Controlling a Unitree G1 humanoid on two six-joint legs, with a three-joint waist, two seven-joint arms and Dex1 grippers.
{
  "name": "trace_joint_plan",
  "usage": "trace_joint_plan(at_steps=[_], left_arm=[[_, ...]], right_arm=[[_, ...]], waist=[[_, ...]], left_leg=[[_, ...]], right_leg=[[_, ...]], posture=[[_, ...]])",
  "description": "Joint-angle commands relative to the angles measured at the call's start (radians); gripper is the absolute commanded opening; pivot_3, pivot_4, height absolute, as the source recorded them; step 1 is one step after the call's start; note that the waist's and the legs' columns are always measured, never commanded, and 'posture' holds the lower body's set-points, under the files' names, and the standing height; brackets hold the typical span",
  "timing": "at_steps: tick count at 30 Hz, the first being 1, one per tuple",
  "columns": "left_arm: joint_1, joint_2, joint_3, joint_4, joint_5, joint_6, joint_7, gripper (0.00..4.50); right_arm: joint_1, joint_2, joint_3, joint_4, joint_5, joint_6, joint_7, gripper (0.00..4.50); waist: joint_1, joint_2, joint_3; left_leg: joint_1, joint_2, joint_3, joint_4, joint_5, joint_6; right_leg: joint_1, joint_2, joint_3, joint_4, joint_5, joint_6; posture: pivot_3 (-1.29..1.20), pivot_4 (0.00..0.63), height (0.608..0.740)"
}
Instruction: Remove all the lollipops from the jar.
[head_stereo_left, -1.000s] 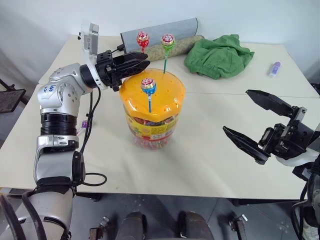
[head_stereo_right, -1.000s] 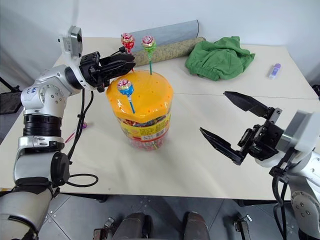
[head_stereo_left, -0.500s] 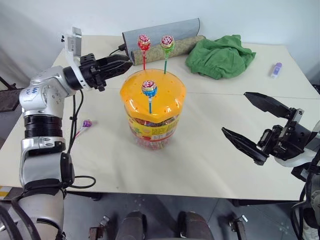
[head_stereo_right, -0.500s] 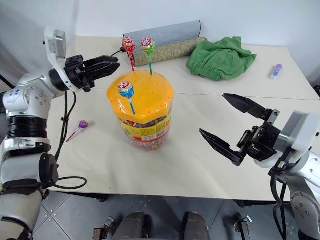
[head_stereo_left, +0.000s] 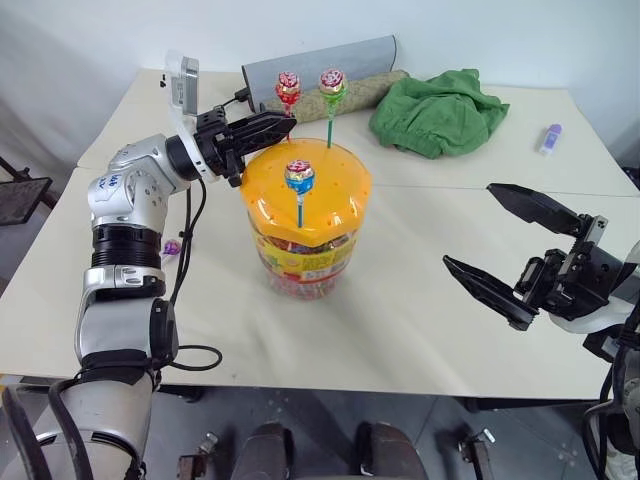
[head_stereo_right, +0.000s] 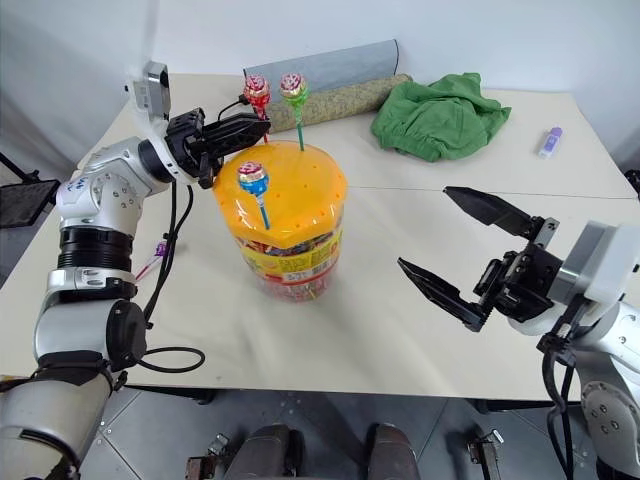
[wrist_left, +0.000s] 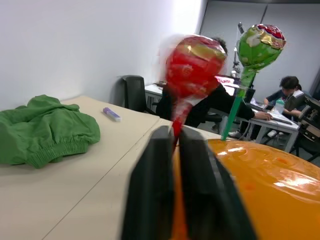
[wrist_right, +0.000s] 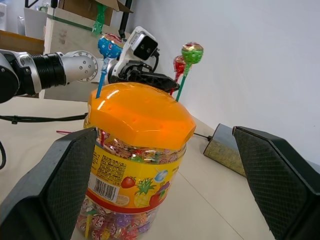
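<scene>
- The jar (head_stereo_left: 305, 225) stands upright in the middle of the counter (head_stereo_left: 420, 300), orange domed lid on top.
- Three lollipops are stuck in the lid, sticks roughly vertical, candy heads up: the red-stick lollipop (head_stereo_left: 288, 88) and the green-stick lollipop (head_stereo_left: 333, 84) at the far edge, the blue-stick lollipop (head_stereo_left: 298, 178) nearer the front.
- The purple-stick lollipop (head_stereo_left: 170, 247) lies flat on the counter, left of the jar.
- Left tool (head_stereo_left: 283, 121) is pinched shut on the red stick, just under the candy, reaching in from the left.
- Right tool (head_stereo_left: 510, 250) hangs wide apart and empty, well right of the jar.
- Green cloth (head_stereo_left: 435, 110) sits at the back.
</scene>
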Motion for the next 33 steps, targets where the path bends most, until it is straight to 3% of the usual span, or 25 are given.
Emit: trace_joint_plan(at_steps=[1, 6, 11, 13, 15, 17, 19, 23, 27, 33], left_arm=[[-0.049, -0.012, 0.046, -0.019, -0.053, 0.023, 0.02, 0.05], [-0.098, -0.007, 0.193, -0.004, -0.16, 0.099, 0.156, 0.05], [-0.028, 0.151, 0.217, -0.003, -0.114, 0.158, 0.213, 0.05], [0.11, 0.325, 0.17, 0.005, 0.028, 0.101, 0.251, 0.05], [0.214, 0.436, 0.163, 0.014, 0.093, 0.085, 0.3, 0.05], [0.292, 0.487, 0.207, -0.004, 0.064, 0.158, 0.315, 0.05], [0.469, 0.549, 0.208, -0.063, 0.083, 0.183, 0.272, 0.05], [0.814, 0.609, 0.217, -0.121, 0.131, 0.133, 0.214, 0.05], [0.976, 0.581, 0.274, -0.164, 0.113, 0.128, 0.235, 0.05], [1.043, 0.546, 0.338, -0.294, 0.07, 0.134, 0.25, 1.57]], right_arm=[[-0.006, 0.009, -0.005, -0.011, -0.002, -0.02, 0.004, 4.5], [-0.026, 0.012, 0.0, 0.006, 0.003, -0.024, 0.021, 4.5], [-0.081, 0.017, 0.036, 0.039, 0.002, -0.026, 0.047, 4.5], [-0.12, 0.01, 0.066, 0.047, 0.018, -0.012, 0.067, 4.5], [-0.14, 0.001, 0.086, 0.06, 0.026, -0.001, 0.097, 4.5], [-0.15, -0.005, 0.103, 0.077, 0.016, -0.002, 0.129, 4.5], [-0.163, -0.004, 0.129, 0.1, 0.003, -0.003, 0.16, 4.5], [-0.184, -0.01, 0.178, 0.152, -0.039, -0.004, 0.218, 4.5], [-0.214, -0.007, 0.211, 0.199, -0.074, -0.005, 0.244, 4.5], [-0.326, 0.013, 0.281, 0.216, -0.052, 0.057, 0.245, 4.5]], waist=[[0.0, 0.0, 0.0], [-0.002, 0.0, 0.0], [-0.023, 0.0, 0.0], [-0.04, 0.0, 0.0], [-0.059, 0.001, 0.0], [-0.054, -0.001, 0.0], [-0.047, -0.002, 0.001], [-0.044, -0.002, 0.001], [-0.023, -0.005, 0.0], [-0.026, -0.003, 0.001]], left_leg=[[0.0, 0.0, 0.0, 0.0, 0.0, 0.0], [0.0, 0.0, -0.001, 0.0, 0.0, 0.0], [0.001, 0.0, -0.001, -0.002, 0.0, 0.0], [0.002, 0.0, -0.002, -0.003, 0.0, 0.0], [0.01, 0.0, -0.003, -0.011, 0.0, 0.0], [0.009, 0.0, -0.006, -0.011, 0.0, -0.001], [0.006, 0.0, -0.006, -0.01, 0.0, -0.001], [0.007, -0.002, -0.006, -0.01, -0.001, 0.001], [0.007, 0.001, -0.005, -0.009, -0.001, 0.0], [0.008, 0.001, -0.004, -0.009, -0.001, 0.0]], right_leg=[[0.0, 0.0, 0.0, 0.0, 0.0, 0.0], [0.0, 0.0, 0.0, 0.0, 0.0, 0.0], [0.0, 0.0, 0.0, 0.001, 0.0, 0.0], [-0.001, 0.0, 0.001, 0.001, 0.0, 0.0], [-0.001, 0.0, 0.005, 0.001, 0.0, 0.0], [-0.001, 0.001, 0.003, 0.001, 0.0, 0.0], [-0.002, 0.0, 0.002, 0.001, 0.0, 0.0], [-0.001, -0.003, 0.003, 0.0, 0.0, 0.0], [-0.001, -0.002, 0.002, 0.0, 0.0, 0.0], [-0.001, -0.002, 0.004, 0.001, 0.0, -0.001]], posture=[[0.0, 0.15, 0.74], [0.0, 0.15, 0.74], [0.0, 0.15, 0.74], [0.0, 0.15, 0.74], [0.0, 0.15, 0.74], [0.0, 0.15, 0.74], [0.0, 0.15, 0.74], [0.0, 0.15, 0.74], [0.0, 0.15, 0.74], [0.0, 0.15, 0.74]])
